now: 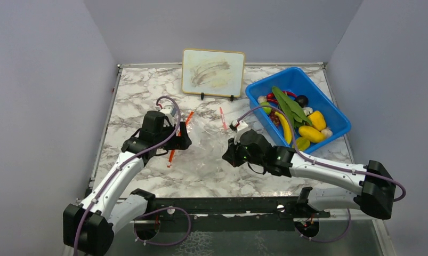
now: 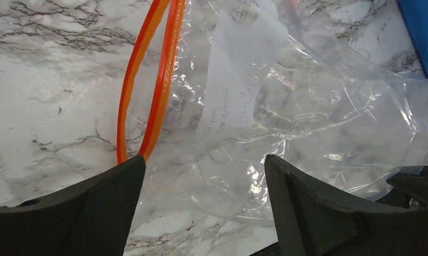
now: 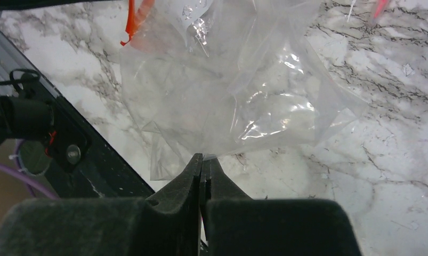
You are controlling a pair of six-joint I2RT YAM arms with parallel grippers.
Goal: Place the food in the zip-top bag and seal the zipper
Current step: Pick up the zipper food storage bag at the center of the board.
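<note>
floppy, slick zip-top bag (image 3: 238, 96): take by stiffer zipper (image 2: 159, 80) with wide-open, empty left fingers (image 2: 94, 213); right fingers (image 3: 186, 181) pinched on its edge.

The marbled surface (image 1: 142, 90) carries the clear zip-top bag (image 1: 203, 136), a blue bin (image 1: 307, 80), a pen (image 1: 223, 118) and a propped board (image 1: 213, 72)

The marble-patterned desk (image 1: 147, 106) carries a smeared whiteboard (image 1: 213, 72) propped upright on small black feet at the back, a blue plastic bin (image 1: 329, 101) at the right, and a red-and-white pen (image 1: 223, 118) lying just in front of the board.
</note>
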